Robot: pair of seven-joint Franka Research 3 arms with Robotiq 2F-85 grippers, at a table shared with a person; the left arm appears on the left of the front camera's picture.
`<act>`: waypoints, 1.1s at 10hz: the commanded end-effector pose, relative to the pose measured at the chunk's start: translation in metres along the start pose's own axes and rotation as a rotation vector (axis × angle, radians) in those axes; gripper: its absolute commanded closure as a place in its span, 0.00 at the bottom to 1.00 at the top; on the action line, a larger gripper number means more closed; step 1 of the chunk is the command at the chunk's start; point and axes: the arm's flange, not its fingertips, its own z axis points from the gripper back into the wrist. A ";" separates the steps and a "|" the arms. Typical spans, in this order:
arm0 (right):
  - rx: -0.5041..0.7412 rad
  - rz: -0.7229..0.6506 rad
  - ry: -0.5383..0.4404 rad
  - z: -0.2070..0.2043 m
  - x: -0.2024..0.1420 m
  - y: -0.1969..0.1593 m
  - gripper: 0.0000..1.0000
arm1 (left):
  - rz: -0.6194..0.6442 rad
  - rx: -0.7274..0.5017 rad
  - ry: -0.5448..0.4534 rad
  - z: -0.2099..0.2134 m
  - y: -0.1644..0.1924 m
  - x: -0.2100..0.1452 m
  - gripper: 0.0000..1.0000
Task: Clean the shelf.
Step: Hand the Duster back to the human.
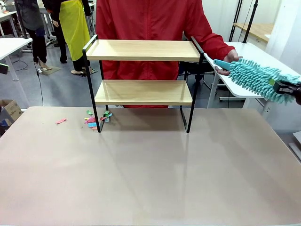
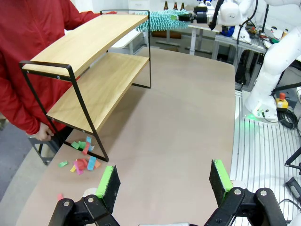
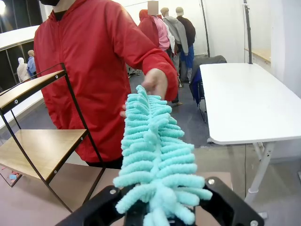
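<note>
The shelf (image 1: 143, 70), a small two-tier rack with two light wooden boards in a thin black metal frame with raised side rails, stands upright at the far middle of the beige table (image 1: 150, 169), its four legs on the tabletop. Both boards are bare. Around its near left leg lies a scatter of small coloured paper scraps (image 1: 96, 120) in pink, green, blue and orange, with one pink scrap a little farther left on the table.

Behind the shelf, at the far edge of the table, stands a person in a red jacket (image 1: 150, 28). The person's hand (image 1: 231, 60), to the right of the shelf's upper board, is open around the handle end of a fluffy teal microfibre duster (image 1: 256, 77). The duster stretches right from that hand, in the air over a white side table (image 1: 254, 70), well clear of the shelf.

The right gripper (image 1: 287, 88) is pressed together on the duster's other end, at the right edge of the front view; in its wrist view the teal strands bulge out between the black fingers. So the gripper holds one end, and the person's hand is open around the other.

The left gripper (image 2: 164, 181) hovers over the near left part of the table, its green-padded fingers spread wide with nothing between them, facing the shelf and the scraps.
</note>
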 end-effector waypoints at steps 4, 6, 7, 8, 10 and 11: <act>-0.006 0.006 0.000 0.000 0.002 0.001 0.84 | -0.020 -0.003 -0.027 -0.002 0.000 0.001 0.00; -0.006 0.006 0.000 0.000 0.002 0.001 0.84 | -0.020 -0.003 -0.027 -0.002 0.000 0.001 0.00; 0.001 0.000 -0.001 0.000 0.000 0.000 0.33 | -0.020 -0.003 -0.027 -0.002 0.000 0.001 0.00; -0.007 0.007 0.007 0.007 0.012 -0.002 0.29 | -0.020 -0.003 -0.027 -0.002 0.000 0.001 0.00; -0.009 0.021 0.020 0.014 0.020 0.003 0.00 | -0.020 -0.003 -0.027 -0.002 0.000 0.001 0.00; 0.006 0.000 0.020 0.017 0.032 0.003 0.00 | -0.020 -0.003 -0.027 -0.002 0.000 0.001 0.00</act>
